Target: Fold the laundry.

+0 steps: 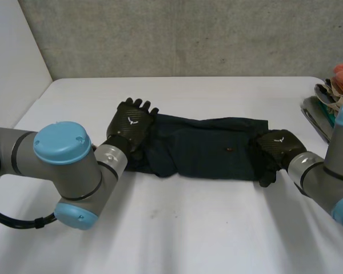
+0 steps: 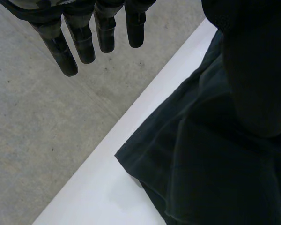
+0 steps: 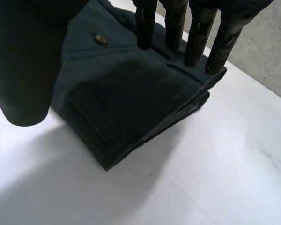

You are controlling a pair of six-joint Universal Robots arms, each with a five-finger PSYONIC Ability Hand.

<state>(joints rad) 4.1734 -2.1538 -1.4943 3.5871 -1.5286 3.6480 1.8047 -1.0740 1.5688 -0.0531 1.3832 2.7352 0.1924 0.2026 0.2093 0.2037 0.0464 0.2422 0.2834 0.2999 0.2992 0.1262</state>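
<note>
— Where does the dark garment (image 1: 206, 149) lie?

— Stretched sideways as one long folded band on the white table (image 1: 217, 228), with its layers doubled over at both ends.

— And the robot's left hand (image 1: 131, 127)?

— It sits over the garment's left end, back of the hand up. In its wrist view the fingers (image 2: 79, 40) are straight and slightly spread. They reach out past the garment's far edge with nothing between them, and the thumb hangs above the cloth. The hand is relaxed wide and grips nothing. Whether the palm presses on the cloth cannot be told.

— The right hand (image 1: 277, 147)?

— It is at the garment's right end. Its fingers (image 3: 196, 37) are also straight and point across the folded end, with their tips near the garment's far edge. The thumb stands off on the near side. No cloth is pinched, so this hand is spread wide too. Whether the fingertips touch the fabric is unclear.

— Anything on the garment itself?

— A small brown button (image 1: 229, 150) on its top face, just inward of the right hand.

— Anything else?

— A pile of clothes (image 1: 331, 97), pink on top, well beyond the garment's right end.
</note>
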